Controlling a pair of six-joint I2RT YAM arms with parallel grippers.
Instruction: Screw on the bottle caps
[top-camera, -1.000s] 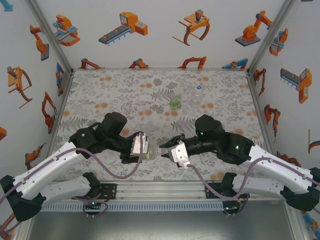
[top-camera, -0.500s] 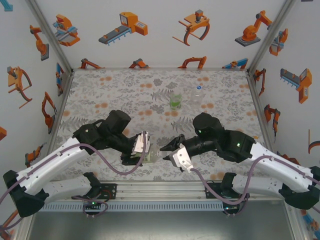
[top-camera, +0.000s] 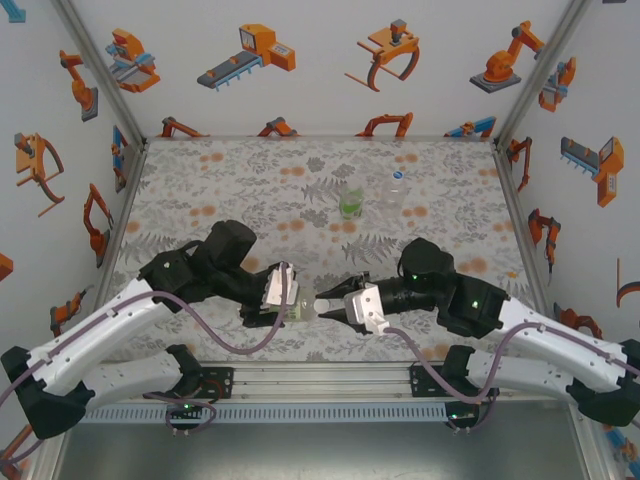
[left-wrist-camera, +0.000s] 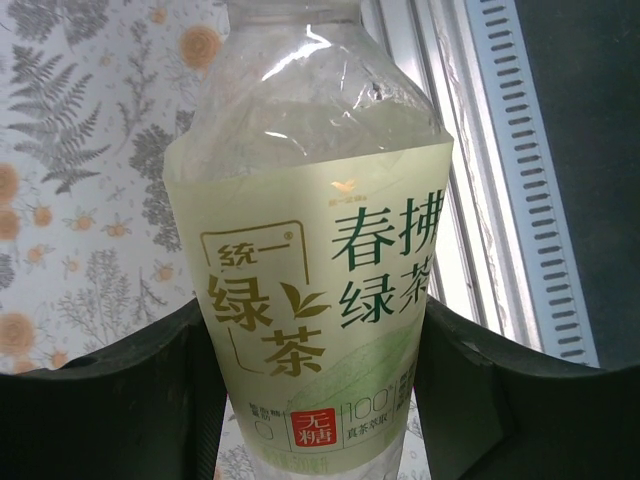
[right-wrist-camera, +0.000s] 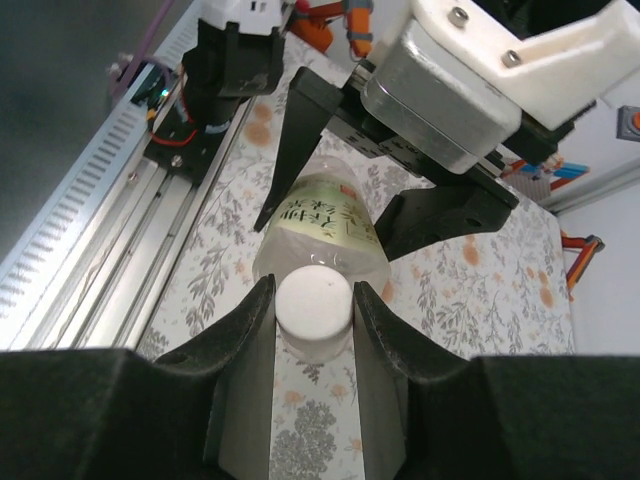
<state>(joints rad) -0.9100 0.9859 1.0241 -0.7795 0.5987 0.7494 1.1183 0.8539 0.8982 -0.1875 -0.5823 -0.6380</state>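
**Cap presented to the mouth of a held bottle**

Overhead view: the two arms meet low in the centre of the frame, above the near strip of the floral-print table (top-camera: 230, 180). The left gripper (top-camera: 284, 300) enters from the left, its jaws narrowed onto the pale-label bottle (top-camera: 297, 306). The bottle is carried on its side, clear of the table, with its neck toward the right of the frame. The right gripper (top-camera: 330, 303) enters from the right, its fingers drawn in around the white cap (top-camera: 323, 304), which is pinched between the tips. Cap and bottle neck meet end to end, directly between the two grippers.

Left wrist view: the bottle runs up the middle of the frame, its yellow-green label with green Chinese lettering facing the camera. One black finger presses each side of the label's lower half. The clear shoulder lies at the top edge.

Right wrist view: the cap sits at the centre of the frame, its flat round top toward the camera, clamped on both sides by the dark fingers (right-wrist-camera: 255, 320). The bottle's shoulder and label lie straight behind it in line, so the cap covers the mouth. Whether the threads have engaged cannot be told. The left gripper's fingers flank the label in the upper half of the frame.

Two more bottles stand upright side by side in the upper centre of the overhead view, well apart from both grippers: the green-label bottle (top-camera: 350, 201) on the left and the clear bottle (top-camera: 396, 190) on the right.
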